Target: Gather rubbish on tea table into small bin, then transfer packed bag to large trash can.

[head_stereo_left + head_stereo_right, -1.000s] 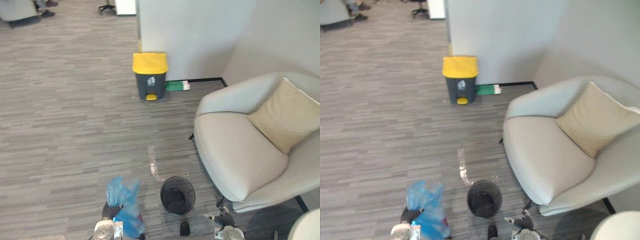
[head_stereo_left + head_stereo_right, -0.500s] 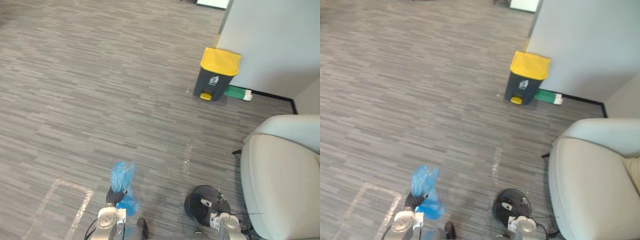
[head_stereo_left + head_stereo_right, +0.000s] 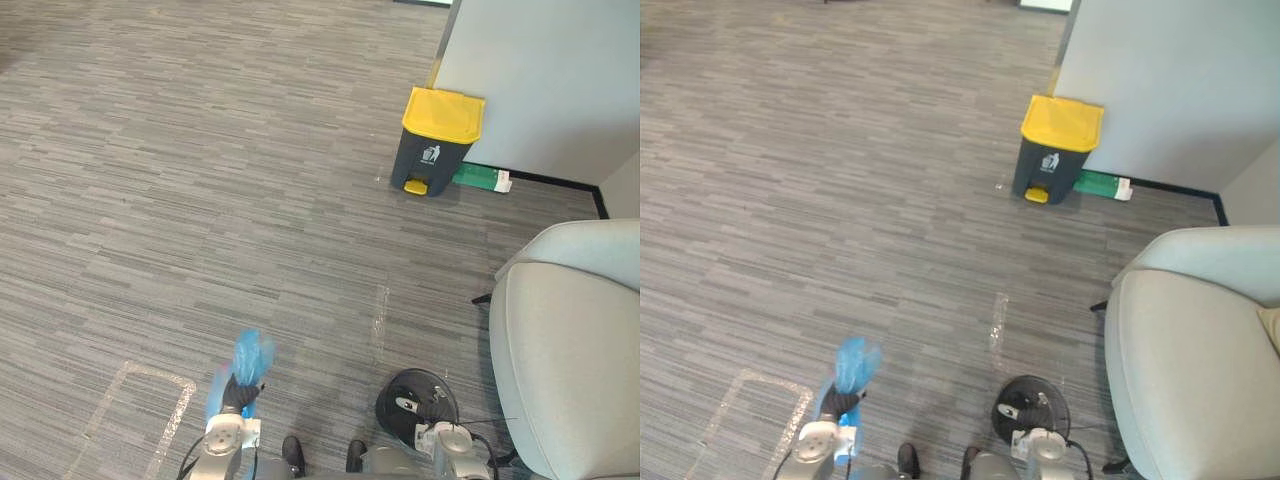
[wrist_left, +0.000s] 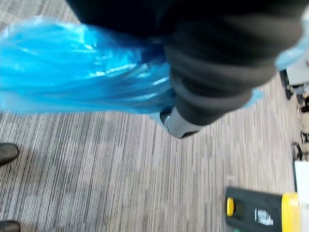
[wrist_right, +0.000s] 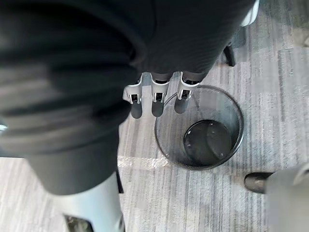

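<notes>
Blue rubbish bag [image 3: 252, 352]: packed, neck clenched in left hand [image 3: 238, 396], held off the carpet [image 3: 200, 200]. Right hand [image 5: 157, 104]: fingers relaxed, holding nothing, over wire bin [image 5: 170, 145]. Step, as judged: transfer. Next calls for walking to the yellow-lidded pedal bin [image 3: 441, 140], well apart.

Office lounge corner.
Grey striped carpet tiles [image 3: 180, 180]; plain grey partition wall [image 3: 550, 70]; yellow-lidded pedal bin [image 3: 438, 142] at its foot; pale upholstered armchair [image 3: 562, 368]; black wire-mesh wastebasket [image 5: 231, 116] on the carpet just beside the armchair.
</notes>
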